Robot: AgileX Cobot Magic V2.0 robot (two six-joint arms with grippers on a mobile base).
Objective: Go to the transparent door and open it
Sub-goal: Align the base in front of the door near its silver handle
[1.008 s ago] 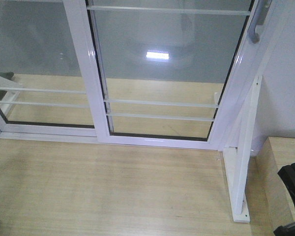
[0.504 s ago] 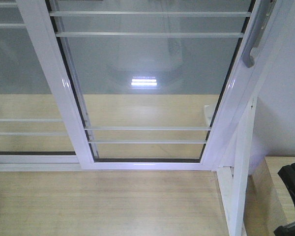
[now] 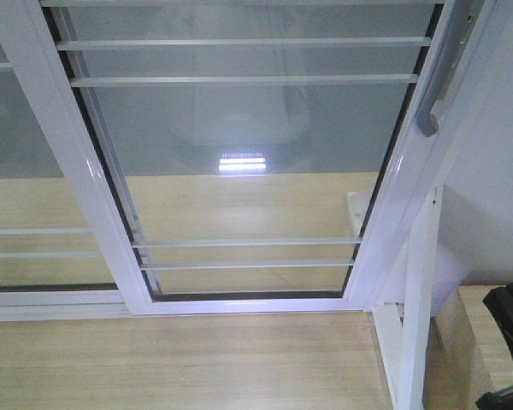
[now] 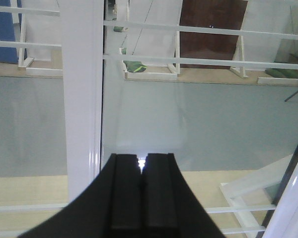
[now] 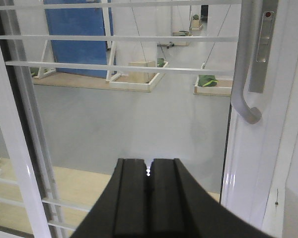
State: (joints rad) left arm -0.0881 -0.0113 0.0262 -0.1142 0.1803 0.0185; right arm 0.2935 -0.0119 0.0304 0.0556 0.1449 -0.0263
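The transparent door [image 3: 256,128] fills the front view: clear glass in a glossy white frame with thin white bars. Its curved grey pull handle [image 3: 436,94] sits on the right stile, at the upper right. In the right wrist view my right gripper [image 5: 148,163] is shut and empty, facing the glass, with the handle [image 5: 243,74] above and to its right, apart from it. In the left wrist view my left gripper [image 4: 141,161] is shut and empty, facing the glass [image 4: 188,124] just right of a white stile [image 4: 82,99].
A similar glass panel without a handle [image 3: 17,171] stands to the left. A white brace [image 3: 415,325] props the frame at the right, beside a white wall [image 3: 496,213] and a wooden block [image 3: 462,342]. Wooden floor [image 3: 197,367] lies before the door.
The view has moved closer to the door and a little right. The door looks larger and the handle sits lower in the frame. Both grippers stay shut.
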